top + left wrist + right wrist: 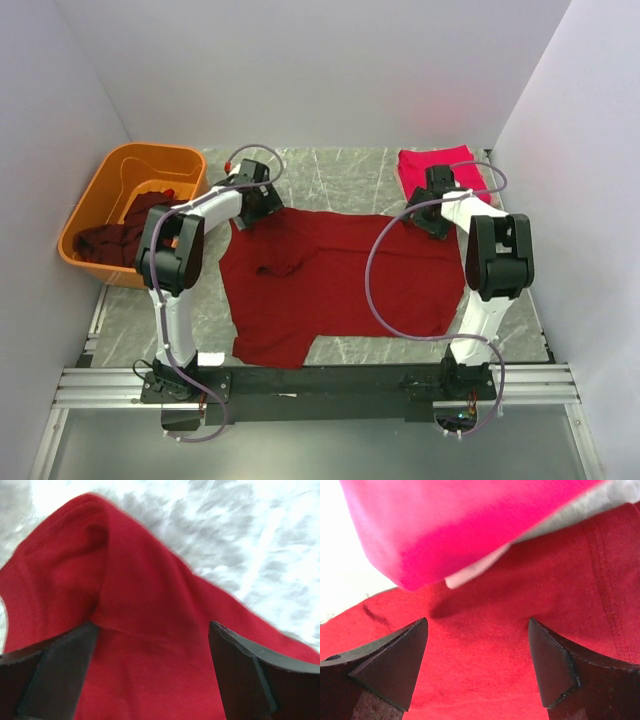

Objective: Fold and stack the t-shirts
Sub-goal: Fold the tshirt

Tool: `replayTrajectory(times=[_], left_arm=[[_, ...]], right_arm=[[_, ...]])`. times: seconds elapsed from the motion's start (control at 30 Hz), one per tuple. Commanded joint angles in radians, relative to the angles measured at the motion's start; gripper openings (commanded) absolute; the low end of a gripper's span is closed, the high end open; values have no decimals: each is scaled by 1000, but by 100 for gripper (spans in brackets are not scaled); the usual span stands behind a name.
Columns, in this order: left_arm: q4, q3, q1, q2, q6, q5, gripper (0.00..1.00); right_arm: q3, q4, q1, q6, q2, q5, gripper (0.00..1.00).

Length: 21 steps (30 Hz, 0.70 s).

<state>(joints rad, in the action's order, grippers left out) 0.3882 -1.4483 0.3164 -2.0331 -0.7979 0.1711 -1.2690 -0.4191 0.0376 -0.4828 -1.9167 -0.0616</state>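
Observation:
One dark red t-shirt lies spread flat across the middle of the table. My left gripper is low over its far left corner. In the left wrist view that gripper stands open, with a raised fold of the shirt under it and nothing pinched. My right gripper is over the shirt's far right corner. It is open too, with flat red cloth between the fingers. A folded crimson-pink t-shirt lies just beyond it, and its edge fills the top of the right wrist view.
An orange tub at the far left holds more dark maroon shirts. White walls close in the marble table on three sides. A metal rail with both arm bases runs along the near edge.

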Motion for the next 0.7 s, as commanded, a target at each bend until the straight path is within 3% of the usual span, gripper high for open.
replayTrajectory(times=[0.0,0.27,0.47,0.67], left_arm=[[-81,15,-42,-15,29,-65,99],[-77,14,-134,-73,23,-70,100],[-74,9,-143,-64,29,-64,100],[-86,19,-128,14,40,-105,100]], right_arm=[[-59,-16,22,35,-48,-15,87],[-133,-70,31,49,-96,-20,87],[-182,-105,54,79,-116,-47,87],[-167,-162,90,67,-6,-105,88]])
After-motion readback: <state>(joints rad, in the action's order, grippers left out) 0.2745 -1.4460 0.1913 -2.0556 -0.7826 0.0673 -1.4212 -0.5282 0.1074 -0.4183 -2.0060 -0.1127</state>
